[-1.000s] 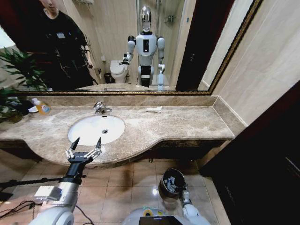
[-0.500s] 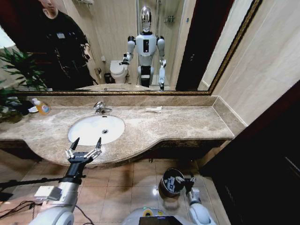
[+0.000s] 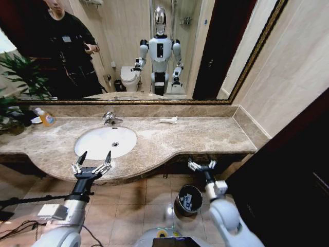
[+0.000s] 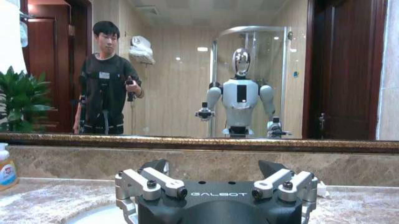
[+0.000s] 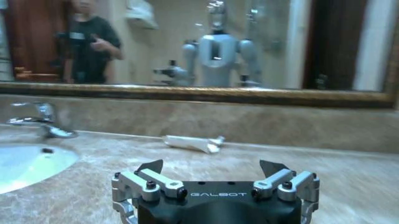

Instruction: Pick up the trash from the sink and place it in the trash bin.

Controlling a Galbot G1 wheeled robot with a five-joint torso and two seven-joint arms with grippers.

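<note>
Down on the floor we see the trash bin [image 3: 187,200] with trash [image 3: 187,199] inside it. Our right gripper [image 3: 201,165] hangs above the bin by the counter edge, fingers spread wide and holding nothing. Our left gripper [image 3: 92,163] waits wide open at the front rim of the sink [image 3: 90,140].

marble countertop [image 3: 205,135] | white packet [image 3: 169,120] near backsplash | soap bottle [image 3: 46,118] at left
</note>
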